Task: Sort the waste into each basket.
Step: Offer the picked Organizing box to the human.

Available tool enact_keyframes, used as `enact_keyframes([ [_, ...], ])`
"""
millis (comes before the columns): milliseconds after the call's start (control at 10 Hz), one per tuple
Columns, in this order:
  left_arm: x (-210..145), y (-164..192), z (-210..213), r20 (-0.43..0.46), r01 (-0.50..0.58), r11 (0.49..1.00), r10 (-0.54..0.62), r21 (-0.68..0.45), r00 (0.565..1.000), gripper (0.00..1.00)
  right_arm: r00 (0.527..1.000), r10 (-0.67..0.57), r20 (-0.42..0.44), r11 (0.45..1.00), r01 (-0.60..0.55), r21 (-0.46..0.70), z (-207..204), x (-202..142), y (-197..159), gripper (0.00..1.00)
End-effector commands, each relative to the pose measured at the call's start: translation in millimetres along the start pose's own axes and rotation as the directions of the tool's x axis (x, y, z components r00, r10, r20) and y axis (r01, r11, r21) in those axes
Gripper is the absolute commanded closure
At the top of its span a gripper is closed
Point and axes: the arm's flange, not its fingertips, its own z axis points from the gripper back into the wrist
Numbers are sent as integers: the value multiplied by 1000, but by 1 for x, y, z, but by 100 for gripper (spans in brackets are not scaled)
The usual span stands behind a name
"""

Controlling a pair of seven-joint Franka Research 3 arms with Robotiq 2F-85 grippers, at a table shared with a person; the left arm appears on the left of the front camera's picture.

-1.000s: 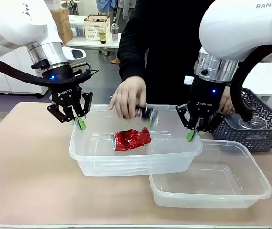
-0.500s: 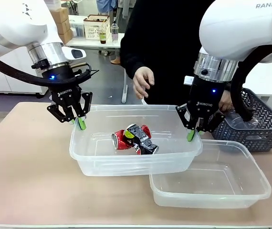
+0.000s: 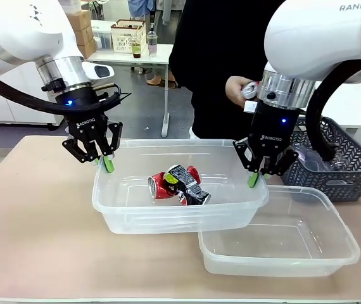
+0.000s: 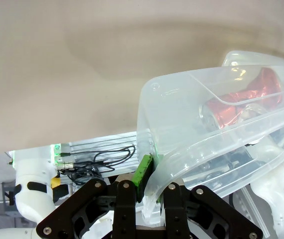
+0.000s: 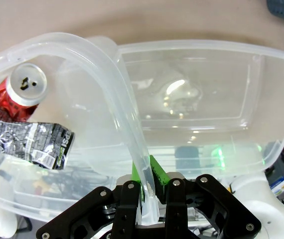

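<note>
Here, both of our hands are clamped on the same container. In the front view the left hand [image 3: 107,163] sits left of centre, its fingers pinched shut on the left rim of the centre tub [image 3: 168,214]. The right hand [image 3: 253,179], right of centre, is closed in the same way on that tub's right rim.

The left wrist view confirms this: the left hand [image 4: 154,175] has the clear rim [image 4: 182,84] squeezed between a green pad and the opposite finger. In the right wrist view the right hand [image 5: 146,180] grips the curved rim [image 5: 117,74] just as tightly.

Inside the centre tub, near the middle of the frame, lie a crushed red can [image 3: 160,185] and, touching it on the right, a crushed black-and-silver can [image 3: 192,188]. Both also show at the left of the right wrist view, the red can [image 5: 27,82] above the black-and-silver can [image 5: 32,142].

A second tub [image 3: 282,267] stands on the counter [image 3: 41,240] at lower right, its far left corner overlapped by the centre tub.

At upper right of centre, the person's hand [image 3: 237,90] holds a small can [image 3: 251,88]. A dark lattice basket [image 3: 351,180] stands at the right edge.
</note>
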Motion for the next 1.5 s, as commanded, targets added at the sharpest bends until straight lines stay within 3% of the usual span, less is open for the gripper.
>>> enact_keyframes([
  [0, -3, -4, 4, -3, 3, 1000, -3, -23, 1000, 92, 1000, -3, 11, 1000, 3, -4, 2, 2, -3, 94],
  [1400, -3, -4, 4, -3, 3, 1000, -3, -23, 1000, 92, 1000, -3, 11, 1000, 3, -4, 2, 2, -3, 94],
])
